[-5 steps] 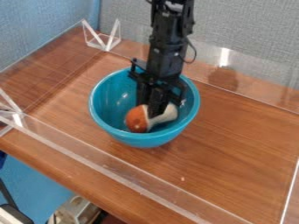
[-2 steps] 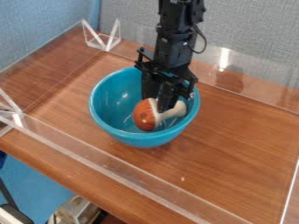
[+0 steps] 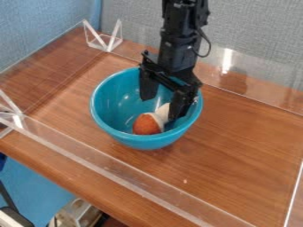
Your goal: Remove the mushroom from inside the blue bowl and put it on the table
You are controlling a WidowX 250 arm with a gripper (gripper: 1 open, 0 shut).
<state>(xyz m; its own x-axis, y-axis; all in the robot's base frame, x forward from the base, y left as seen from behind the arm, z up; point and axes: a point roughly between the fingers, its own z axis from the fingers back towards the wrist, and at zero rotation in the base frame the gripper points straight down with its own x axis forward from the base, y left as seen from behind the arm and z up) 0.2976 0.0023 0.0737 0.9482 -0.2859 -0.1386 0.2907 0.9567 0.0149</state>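
The blue bowl (image 3: 115, 131) stands on the brown wooden table (image 3: 66, 75), left of its middle. The mushroom (image 3: 145, 125), orange-brown cap with a pale stem, lies on the bowl's floor toward its right side. My gripper (image 3: 165, 105) points straight down into the bowl, just above the mushroom. It is open, its black fingers (image 3: 144, 87) spread wide to either side, and nothing is held between them. The mushroom's stem is partly hidden behind the right finger.
Low clear acrylic walls (image 3: 154, 182) run along the table's edges. A clear triangular bracket (image 3: 104, 37) stands at the back left corner and another at the left edge (image 3: 10, 113). Bare wood lies to the right of the bowl.
The gripper was shut on the mushroom, holding it a little above the bowl's floor. Its jaws have sprung open and the mushroom now lies loose at the bottom of the bowl.
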